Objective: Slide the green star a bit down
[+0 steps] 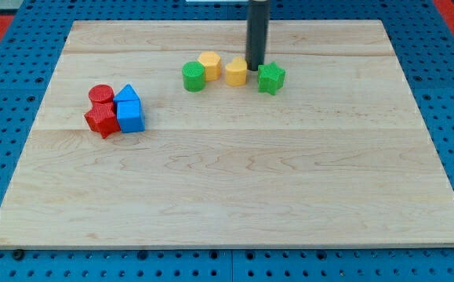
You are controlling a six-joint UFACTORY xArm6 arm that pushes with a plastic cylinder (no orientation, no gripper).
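Blue pegboard is framing a pale wooden counter (pixel 234 188) that is carrying all the blocks. My rod is running out of the view's top edge, so its upper part is cut off, and it is standing just right of the yellow block (pixel 236 72). My tip (pixel 255 68) is sitting just left of the green star (pixel 271 77), seemingly touching it (no jaws here, only a bare rod holding nothing). No writing is showing anywhere. Further left are lying a yellow hexagonal block (pixel 209 63) and a green cylinder (pixel 194 77). Well apart, at the view's left, are clustering a red cylinder (pixel 100 95), a red star (pixel 101 121), a blue block (pixel 128 96) and a blue cube (pixel 131 116).
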